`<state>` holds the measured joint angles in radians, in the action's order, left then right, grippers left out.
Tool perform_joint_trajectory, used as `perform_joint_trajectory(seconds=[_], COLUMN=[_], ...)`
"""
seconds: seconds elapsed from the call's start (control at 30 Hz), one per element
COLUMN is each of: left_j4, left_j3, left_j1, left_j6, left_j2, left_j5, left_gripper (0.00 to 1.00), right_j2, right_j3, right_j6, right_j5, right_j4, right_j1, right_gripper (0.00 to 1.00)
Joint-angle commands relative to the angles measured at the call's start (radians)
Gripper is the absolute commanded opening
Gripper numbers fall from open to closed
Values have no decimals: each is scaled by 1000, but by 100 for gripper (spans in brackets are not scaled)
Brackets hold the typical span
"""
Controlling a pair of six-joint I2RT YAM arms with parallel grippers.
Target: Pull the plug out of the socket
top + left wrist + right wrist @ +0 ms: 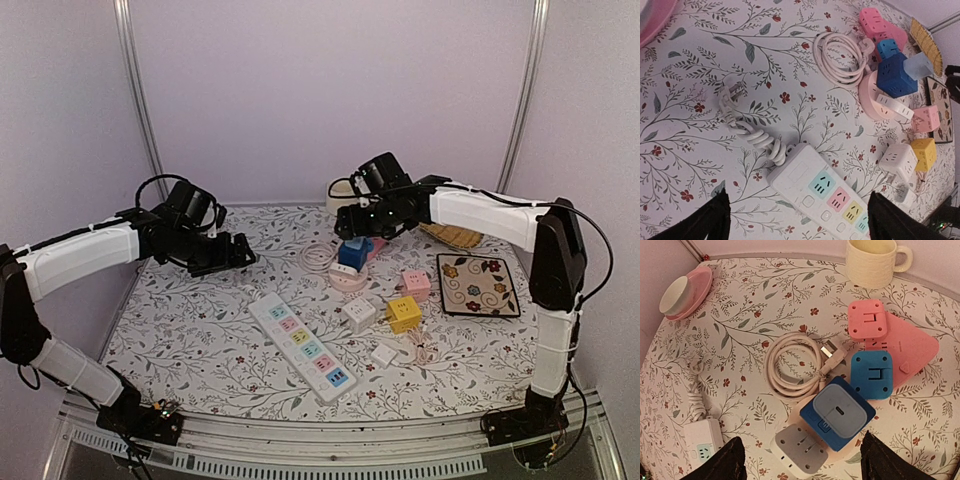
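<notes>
The plug (837, 410), a pale block, sits in the upper face of a blue cube (862, 429). The cube is right of the middle of the bench (200, 340) and nearer its far edge. It rests on a pink disc (871, 95), and a white adaptor (800, 452) touches it on the same disc.

The right tool (800, 437) hovers directly over the plug. Its fingers (725, 460) are spread wide to either side, clear of the plug, and grip nothing.

The left tool (797, 195) hangs over the left half of the bench, above the cord end of a white strip (815, 192). It too is wide open and empty. The strip runs diagonally toward the near edge. Its cord (757, 137) is bunched in a tight coil, and the strip's pins (735, 94) lie loose on the bench.

A pink cable (790, 365) lies coiled just left of the cube. Toward the far edge from the cube, a blue adaptor (871, 374) and a pink adaptor (867, 320) lie against a pink wedge (915, 350). A mug (872, 260) stands at the far edge, and a cup (675, 292) on a pink saucer (697, 282) stands near the far-left corner. Toward the right edge are a pink block (415, 283), a yellow block (404, 313), a white block (358, 314) and a patterned mat (478, 285).
</notes>
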<state>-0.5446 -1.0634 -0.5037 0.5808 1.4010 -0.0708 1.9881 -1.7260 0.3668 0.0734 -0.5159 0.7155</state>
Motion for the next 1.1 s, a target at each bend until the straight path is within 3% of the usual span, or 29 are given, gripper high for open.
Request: perform_joint_trajectory(seconds=[0.0,0.27,0.47,0.67,0.9,1.07], left_j4=[-12,-34,-38,-41,-40,-22], left_j3=[5,10,7,0,4,3], left_j1=[0,1,0,1,1,1], left_j6=[6,8,11,8,15,23], left_j2=[-22,-57,-56,-48,-40,-26], left_j5=[-4,13,12,12,5,-19], left_gripper=[96,95,95,95,95,96], right_j2=[67,142,192,220,205,186], right_j3=[-87,-133,-162,-202,-202,-188], right_j6=[-198,-314,-301,-298,-269,-223], right_j5=[-47,-223,-287,-273,-221,-183], right_j4=[-5,-8,-15,-32,-64,-82], right_j1=[-61,-101,-94,-67,-43,-6], right_gripper=[81,79,70,57,30,23])
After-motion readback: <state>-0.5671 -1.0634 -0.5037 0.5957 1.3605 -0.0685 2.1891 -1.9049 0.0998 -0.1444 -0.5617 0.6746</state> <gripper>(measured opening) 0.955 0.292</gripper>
